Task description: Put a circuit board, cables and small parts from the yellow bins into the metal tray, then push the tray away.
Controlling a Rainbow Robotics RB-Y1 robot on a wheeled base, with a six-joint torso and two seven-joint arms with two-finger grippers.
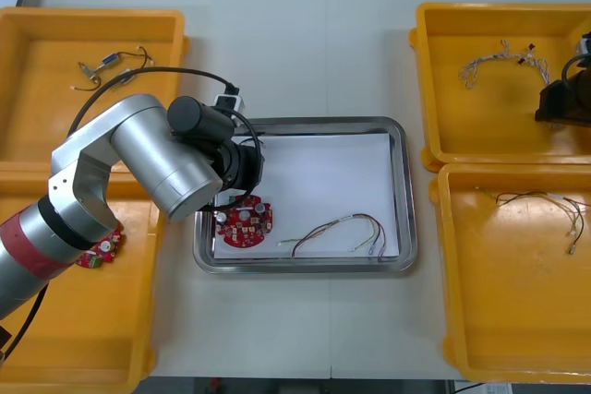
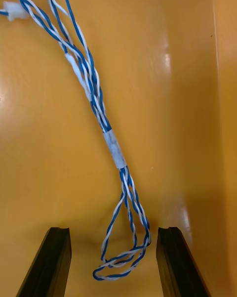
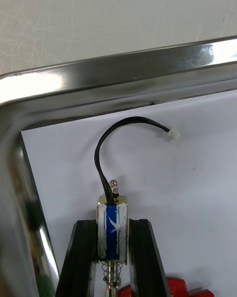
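- Placing step: left gripper [image 3: 113,224], clamped on a blue-bodied small metal part [image 3: 112,212], hangs over the metal tray [image 3: 123,69] corner, beside the circuit board [image 1: 244,222]; release comes next.
- Right gripper [image 2: 114,232], fingers apart, straddles the twisted blue and white cable [image 2: 114,151] in a yellow bin [image 2: 44,168]; closing comes next.

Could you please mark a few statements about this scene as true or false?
1. The left end effector is shut on a small part. True.
2. The tray holds no board. False: a red board lies in it.
3. The right end effector is open, with a blue and white cable between its fingers. True.
4. The blue and white cable lies in the tray. False: it lies in a yellow bin; the tray's cable is the red and yellow cable.
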